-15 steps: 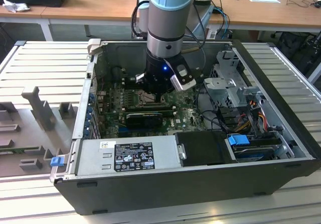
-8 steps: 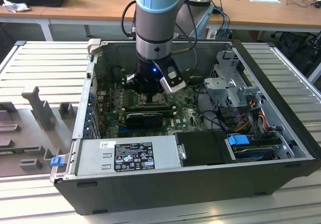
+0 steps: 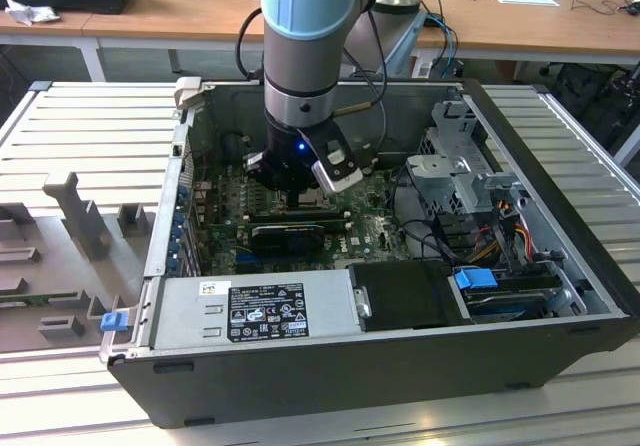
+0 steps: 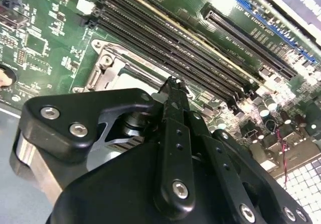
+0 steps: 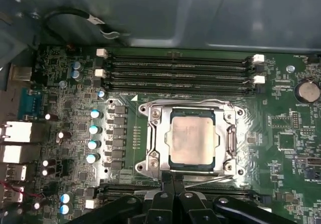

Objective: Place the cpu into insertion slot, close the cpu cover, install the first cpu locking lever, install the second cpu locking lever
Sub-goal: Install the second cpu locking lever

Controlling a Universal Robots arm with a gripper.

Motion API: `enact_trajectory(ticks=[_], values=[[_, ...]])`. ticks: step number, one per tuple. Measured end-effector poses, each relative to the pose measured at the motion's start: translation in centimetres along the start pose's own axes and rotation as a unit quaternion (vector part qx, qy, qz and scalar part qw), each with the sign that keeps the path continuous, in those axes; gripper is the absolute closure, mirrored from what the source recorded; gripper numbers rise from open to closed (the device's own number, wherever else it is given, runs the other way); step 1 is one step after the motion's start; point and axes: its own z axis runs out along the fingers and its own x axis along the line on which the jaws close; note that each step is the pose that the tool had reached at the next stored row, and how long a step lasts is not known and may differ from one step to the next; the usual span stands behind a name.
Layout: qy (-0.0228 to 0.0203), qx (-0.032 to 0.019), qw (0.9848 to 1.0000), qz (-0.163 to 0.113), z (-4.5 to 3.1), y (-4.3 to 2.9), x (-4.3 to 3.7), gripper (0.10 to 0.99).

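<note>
The cpu (image 5: 193,136), a pale square chip, lies flat in the insertion slot (image 5: 156,159) on the green board. The silvery cpu cover (image 5: 159,133) lies down around it as a frame. A thin wire lever (image 5: 185,102) runs along one side of the socket, and another (image 5: 208,179) runs along the side nearest my fingers. My gripper (image 5: 174,176) is shut, its black tips together at that edge of the socket with nothing visibly between them. In the second wrist view the gripper (image 4: 173,83) tips stand just over the slot's (image 4: 108,66) metal rim. In the exterior view my gripper (image 3: 290,194) is low inside the computer case.
Long black memory slots (image 5: 180,73) run beside the socket. A row of blue-topped capacitors (image 5: 94,128) flanks another side. A black graphics card (image 3: 290,234), the grey power supply (image 3: 255,311) and a drive cage (image 3: 460,166) with cables crowd the case around the arm.
</note>
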Motion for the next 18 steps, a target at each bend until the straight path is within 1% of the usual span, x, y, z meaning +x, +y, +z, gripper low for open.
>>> enact_trajectory(ticks=[3,5,7,8,10,11,12,13,16,18], values=[[0.0000,-0.0004,1.0000,0.000,0.00,-0.28,0.48,0.980],[0.0000,-0.0018,1.0000,0.000,0.00,-0.51,0.83,0.980],[-0.0001,-0.0047,1.0000,0.000,0.06,-0.60,0.87,0.980],[0.0001,-0.0073,1.0000,-0.003,0.20,-0.64,0.88,0.980],[0.0010,-0.0091,0.9999,-0.008,0.46,-0.71,0.93,0.980],[0.0016,-0.0109,0.9999,-0.013,0.66,-0.81,1.07,0.980],[0.0017,-0.0136,0.9998,-0.014,0.75,-0.86,1.27,0.980],[0.0014,-0.0179,0.9997,-0.014,0.82,-0.92,1.57,0.980],[0.0013,-0.0224,0.9996,-0.014,1.06,-1.05,1.72,0.980],[0.0011,-0.0239,0.9996,-0.014,1.22,-1.11,1.78,0.980]])
